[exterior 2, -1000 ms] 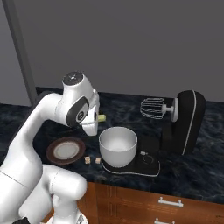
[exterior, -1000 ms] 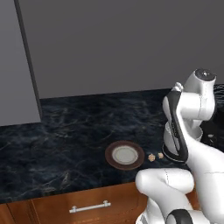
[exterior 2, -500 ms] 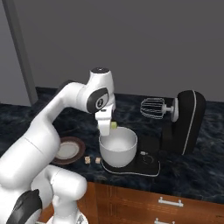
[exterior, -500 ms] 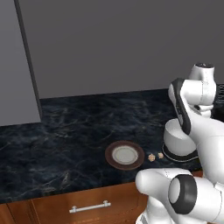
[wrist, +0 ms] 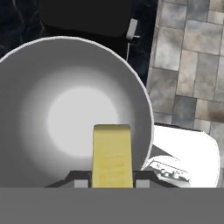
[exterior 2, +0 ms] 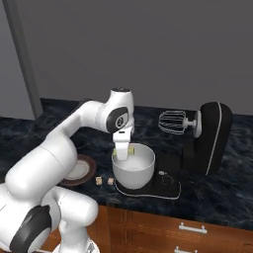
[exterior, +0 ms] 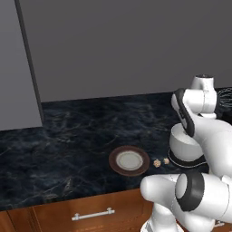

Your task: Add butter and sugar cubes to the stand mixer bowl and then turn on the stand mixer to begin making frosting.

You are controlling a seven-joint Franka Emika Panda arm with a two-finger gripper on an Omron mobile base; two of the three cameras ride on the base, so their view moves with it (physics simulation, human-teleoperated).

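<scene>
- Butter [wrist: 112, 155]: pale-yellow stick clamped between the gripper [exterior 2: 122, 154] fingers, held above the stand mixer bowl [exterior 2: 134, 165]; in the hand view it hangs over the bowl's near inner side, bowl interior bare and white beneath it.
- Gripper: jaws closed on the butter, pointing down at the bowl's left rim in the right base view; a sliver of yellow shows beside the fingers there.
- Stand mixer bowl: pale grey-white, deep, sits on the flat black base of the stand mixer [exterior 2: 211, 137]; in the left base view the bowl [exterior: 183, 142] is partly hidden behind the white arm.
- Stand mixer: black, head tilted back, silver wire whisk [exterior 2: 172, 121] raised, above and right of the bowl, clear of it.
- Sugar cubes [exterior 2: 104, 181]: two tiny beige cubes on the dark marble counter [exterior: 68, 149], side by side, between the plate and the mixer base; also in the left base view [exterior: 161, 162].
- Plate [exterior: 129, 160]: brown-rimmed, white centre, nothing on it, on the counter just left of the cubes.
- Wooden drawer fronts with metal handles [exterior: 93, 214] below the counter edge.
</scene>
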